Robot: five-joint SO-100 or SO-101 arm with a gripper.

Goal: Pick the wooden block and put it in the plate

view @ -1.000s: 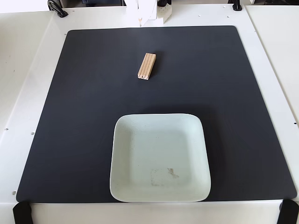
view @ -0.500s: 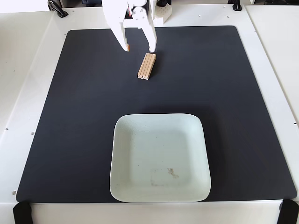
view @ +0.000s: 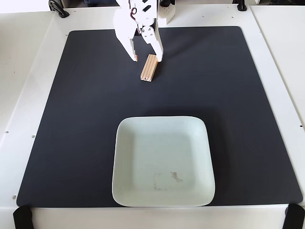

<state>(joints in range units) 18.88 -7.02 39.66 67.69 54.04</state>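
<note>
gripper (view: pixel 147 59) in the fixed view sits at the far end of the wooden block (view: pixel 149 68), jaws spread wide, one fingertip on each side of that end and nothing clasped. the block lies flat on the black mat (view: pixel 71 119), grooved face up, well apart from the plate (view: pixel 128 191), which stands empty near the mat's front edge.

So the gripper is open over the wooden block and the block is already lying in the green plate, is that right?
Not quite. The gripper is open at the wooden block, but the fixed view shows the block lying on the black mat, apart from the green plate, which holds nothing.
</note>
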